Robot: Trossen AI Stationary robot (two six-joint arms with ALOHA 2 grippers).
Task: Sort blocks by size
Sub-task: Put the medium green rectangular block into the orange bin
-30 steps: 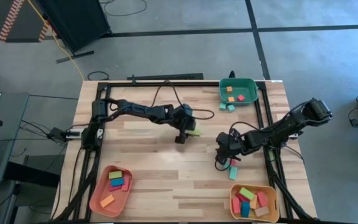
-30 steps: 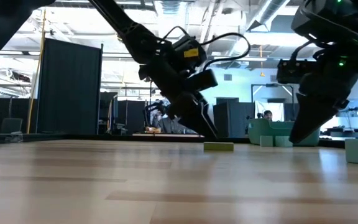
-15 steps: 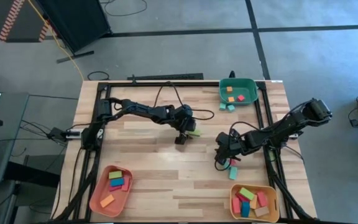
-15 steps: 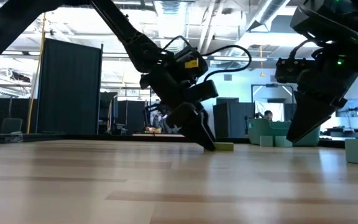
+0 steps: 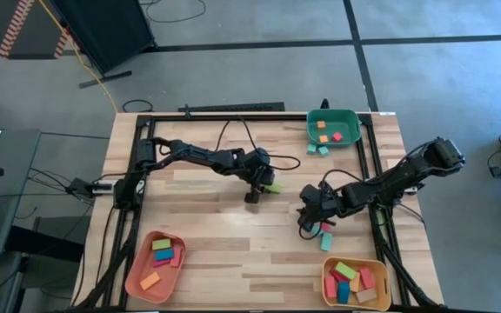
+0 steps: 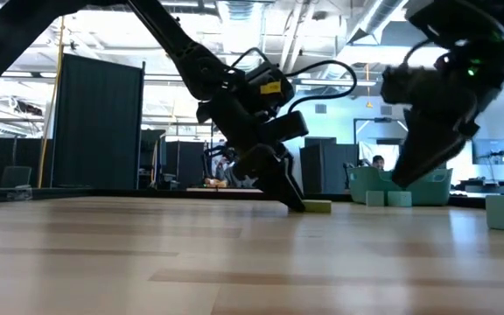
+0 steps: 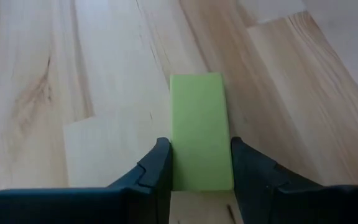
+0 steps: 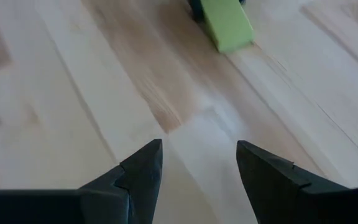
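A light-green block (image 7: 197, 124) lies flat on the wooden table near its middle (image 5: 272, 186). My left gripper (image 7: 197, 173) is down at the table and shut on it; the low view shows the fingers (image 6: 289, 199) slanting down to the block (image 6: 318, 206). My right gripper (image 8: 197, 163) hovers open over bare wood to the right (image 5: 304, 221), holding nothing. The green block (image 8: 227, 25) shows ahead of it. Teal and red blocks (image 5: 325, 235) lie just beside it toward the near edge. My left gripper pinches the green block's two long sides (image 7: 174, 163) between its two fingers, at the end nearest the gripper. The fingers slant down from above and from the table's left, lying along the block. The block rests flat on the table.
A green tray (image 5: 348, 116) holding a few blocks stands at the far right, with two teal blocks (image 5: 317, 149) beside it. At the near edge, a salmon tray (image 5: 139, 276) at the left and a yellow tray (image 5: 330, 294) at the right both hold several blocks. A cable (image 5: 233, 130) runs above the left arm.
My left gripper has come down and a little toward the table's right, until its fingertips reached the table at the green block, which has stayed in place. My right gripper has shifted slightly toward the table's left and shows blurred in the low view.
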